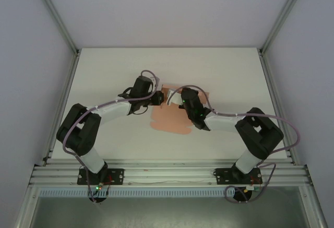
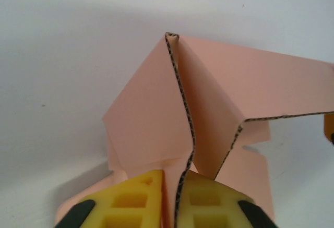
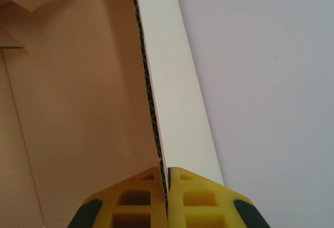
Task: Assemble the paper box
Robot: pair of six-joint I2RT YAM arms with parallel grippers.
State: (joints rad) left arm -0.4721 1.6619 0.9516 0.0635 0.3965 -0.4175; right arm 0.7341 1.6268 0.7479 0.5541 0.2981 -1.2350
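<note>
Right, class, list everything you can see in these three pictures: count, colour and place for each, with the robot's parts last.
paper box: one, salmon-pink, partly folded sheet at mid-table
table: one, white, under the sheet
frame rail: one, silver, along the near table edge
left arm: one, black and white, reaching in from the left
right arm: one, black and white, reaching in from the right
left gripper: one, yellow, pinching a raised fold
right gripper: one, yellow, shut on a card edge
</note>
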